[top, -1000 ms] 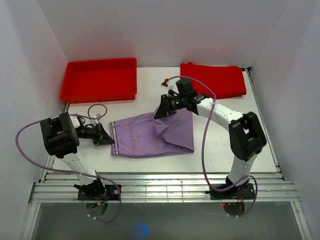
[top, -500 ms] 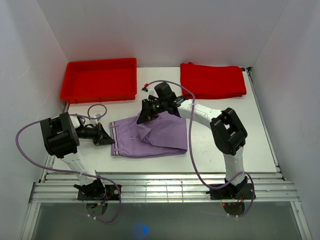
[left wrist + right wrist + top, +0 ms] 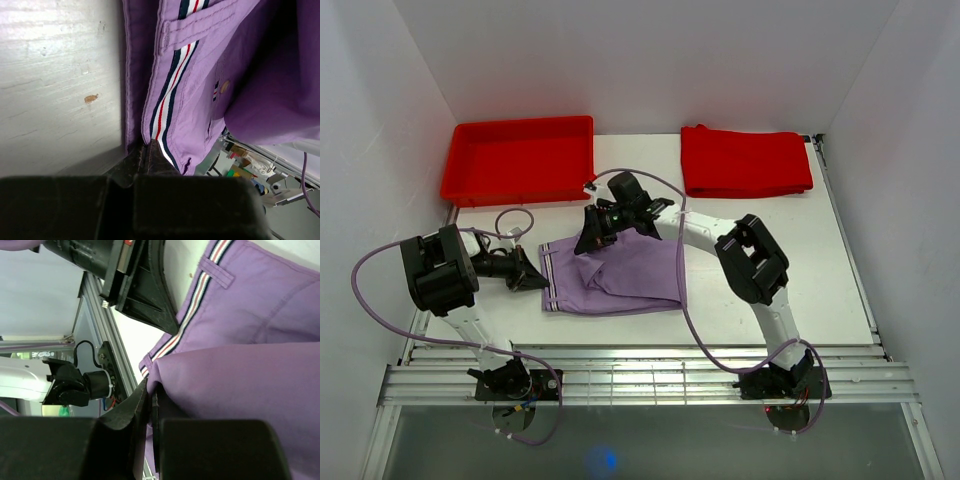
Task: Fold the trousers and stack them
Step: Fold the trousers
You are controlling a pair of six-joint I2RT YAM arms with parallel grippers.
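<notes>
The lilac trousers [image 3: 620,280] lie partly folded in the middle of the table, striped waistband at the left. My left gripper [image 3: 542,281] is shut on the waistband [image 3: 165,107] at its left edge, low on the table. My right gripper [image 3: 588,243] is shut on a fold of the trouser fabric [image 3: 230,375] and holds it raised above the waist end, so that the leg part drapes over the lower layer. In the right wrist view the left gripper's fingers [image 3: 150,295] show just beyond the waistband.
A red plastic tray [image 3: 518,160] stands at the back left. A folded red cloth [image 3: 745,160] lies at the back right. A loop of grey cable [image 3: 514,222] hangs near the left arm. White walls close in on both sides.
My right gripper has carried the fold of fabric leftward over the trousers, from the right end toward the waistband. The visible purple patch has grown shorter. The left gripper has stayed put.
</notes>
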